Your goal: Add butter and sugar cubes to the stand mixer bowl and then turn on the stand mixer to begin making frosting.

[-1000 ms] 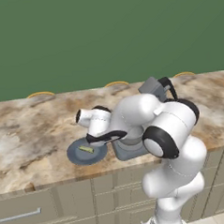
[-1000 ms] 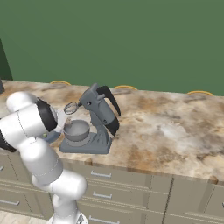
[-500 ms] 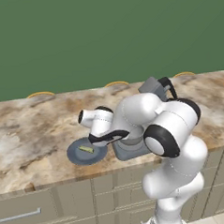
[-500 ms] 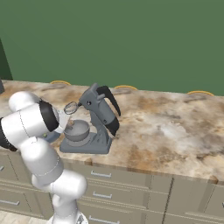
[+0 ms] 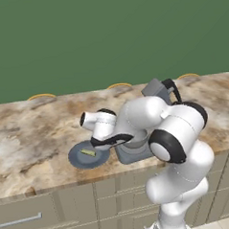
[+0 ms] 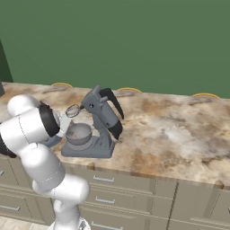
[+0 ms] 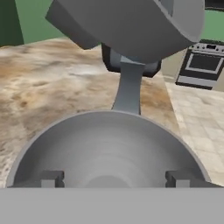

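Gripper hangs with fingers spread and empty directly over the bowl, mixer head beyond it.

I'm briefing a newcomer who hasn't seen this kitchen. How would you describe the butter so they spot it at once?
Start at the dark grey stand mixer on the marbled counter. Just left of its base in the left base view lies a flat blue-grey round plate. The butter is the small pale yellow stick lying on that plate, the one yellow thing among grey ones.
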### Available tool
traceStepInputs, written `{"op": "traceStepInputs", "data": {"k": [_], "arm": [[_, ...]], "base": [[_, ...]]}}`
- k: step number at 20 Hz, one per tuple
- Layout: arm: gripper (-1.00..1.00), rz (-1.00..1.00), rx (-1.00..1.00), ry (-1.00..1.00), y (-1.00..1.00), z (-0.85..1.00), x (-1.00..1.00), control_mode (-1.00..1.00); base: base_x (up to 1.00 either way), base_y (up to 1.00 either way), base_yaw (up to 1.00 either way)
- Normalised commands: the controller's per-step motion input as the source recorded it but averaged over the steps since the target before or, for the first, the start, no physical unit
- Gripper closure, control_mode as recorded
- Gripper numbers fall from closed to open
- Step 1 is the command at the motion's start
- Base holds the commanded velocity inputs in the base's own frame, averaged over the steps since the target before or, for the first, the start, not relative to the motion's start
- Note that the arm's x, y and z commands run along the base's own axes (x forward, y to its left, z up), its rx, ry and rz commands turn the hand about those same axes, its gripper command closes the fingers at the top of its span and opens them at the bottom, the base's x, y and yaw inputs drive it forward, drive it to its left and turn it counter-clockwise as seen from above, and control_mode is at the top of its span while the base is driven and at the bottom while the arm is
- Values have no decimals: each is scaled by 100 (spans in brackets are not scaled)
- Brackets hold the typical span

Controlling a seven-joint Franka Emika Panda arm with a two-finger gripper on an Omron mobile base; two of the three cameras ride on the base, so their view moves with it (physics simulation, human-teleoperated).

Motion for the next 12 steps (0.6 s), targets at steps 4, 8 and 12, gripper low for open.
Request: {"op": "traceStepInputs", "data": {"k": [4, 8, 12], "arm": [[-100, 0, 3, 0, 21, 14, -2, -100], [-100, 0, 2, -1, 64, 41, -17, -100], [-100, 0, 0, 0, 85, 56, -17, -100]], "base": [[0, 0, 0], [0, 0, 0], [0, 0, 0]]}}
